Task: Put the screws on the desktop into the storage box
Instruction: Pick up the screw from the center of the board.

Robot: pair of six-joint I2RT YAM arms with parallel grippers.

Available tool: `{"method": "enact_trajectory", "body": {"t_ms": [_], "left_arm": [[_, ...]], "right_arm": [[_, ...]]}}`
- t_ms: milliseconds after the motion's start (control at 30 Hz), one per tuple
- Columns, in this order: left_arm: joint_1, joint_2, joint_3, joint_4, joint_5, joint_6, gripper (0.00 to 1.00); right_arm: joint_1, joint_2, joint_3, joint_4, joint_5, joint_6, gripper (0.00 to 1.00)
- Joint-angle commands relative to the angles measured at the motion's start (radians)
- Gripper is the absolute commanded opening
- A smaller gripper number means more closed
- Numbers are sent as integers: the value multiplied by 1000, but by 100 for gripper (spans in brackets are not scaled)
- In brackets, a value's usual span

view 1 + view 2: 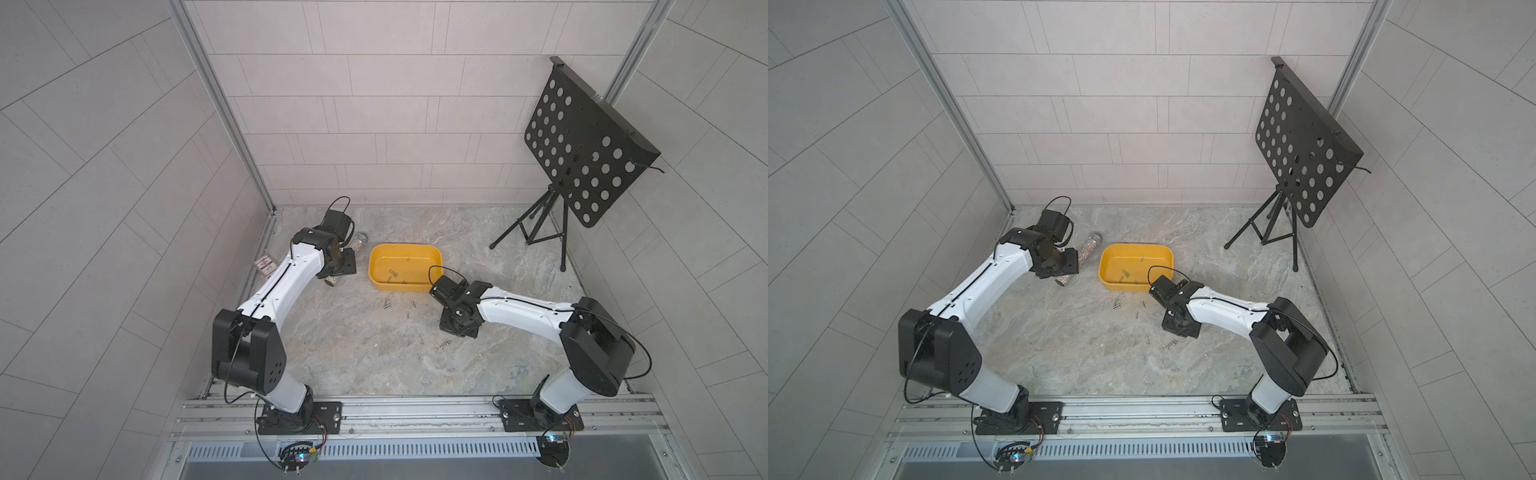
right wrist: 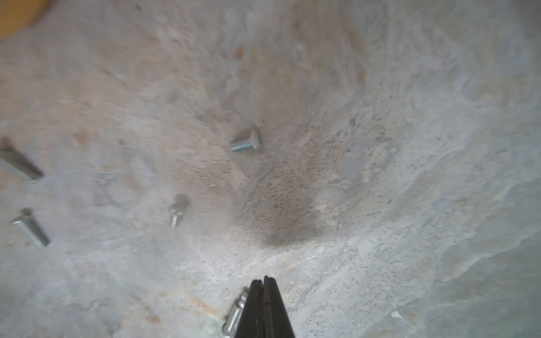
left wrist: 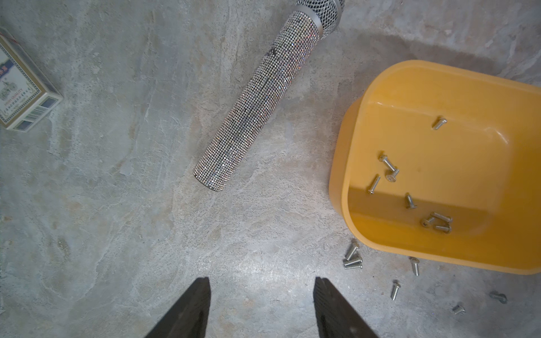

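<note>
Yellow storage box (image 1: 405, 246), grey-veined desktop (image 1: 353, 353)

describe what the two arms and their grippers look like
The left arm and right arm have white link shells, rounded black joint housings and thin black cables running along the shells and looping at the wrists. The left gripper and right gripper each have black, wedge-shaped tapering fingers.

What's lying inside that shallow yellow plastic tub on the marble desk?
The yellow tub holds about eight small silver screws scattered on its floor, nothing else visible. In both top views the right arm covers its near corner, and its near wall hides some floor.
</note>
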Motion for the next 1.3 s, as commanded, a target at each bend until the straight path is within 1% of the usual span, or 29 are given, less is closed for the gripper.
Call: {"method": "enact_trajectory", "body": {"t_ms": [0, 133, 333, 367, 400, 433, 467, 533, 567, 600, 767, 1067, 1267], "left_arm": [[8, -5, -15, 0, -4, 10, 63], [9, -3, -15, 0, -3, 10, 63], [11, -4, -17, 0, -3, 9, 63], [11, -3, -17, 0, -3, 10, 63], [11, -3, -16, 0, -4, 10, 63], [10, -3, -14, 0, -3, 9, 63], [11, -3, -15, 0, -1, 9, 63], [11, -3, -17, 0, -2, 10, 63], [11, -3, -17, 0, -1, 10, 63], [11, -3, -17, 0, 0, 10, 63], [10, -8, -18, 2, 2, 9, 63], [15, -7, -17, 4, 8, 10, 64], [18, -3, -18, 3, 12, 11, 63]], "right_arm": [[8, -78, 44, -121, 92, -48, 0], [7, -121, 48, -140, 102, -59, 0], [6, -115, 77, -154, 112, -79, 0], [2, -109, 78, -153, 111, -80, 5], [-4, -98, 79, -152, 106, -81, 19], [-13, -85, 81, -151, 101, -84, 30], [-19, -71, 87, -148, 104, -88, 39], [-36, -38, 95, -137, 101, -92, 50], [-50, -15, 102, -131, 90, -97, 54], [-59, 4, 107, -122, 80, -101, 56], [-102, 108, 138, -94, 56, -113, 57], [-132, 195, 165, -54, 23, -128, 48], [-152, 227, 170, -38, 20, -134, 46]]}}
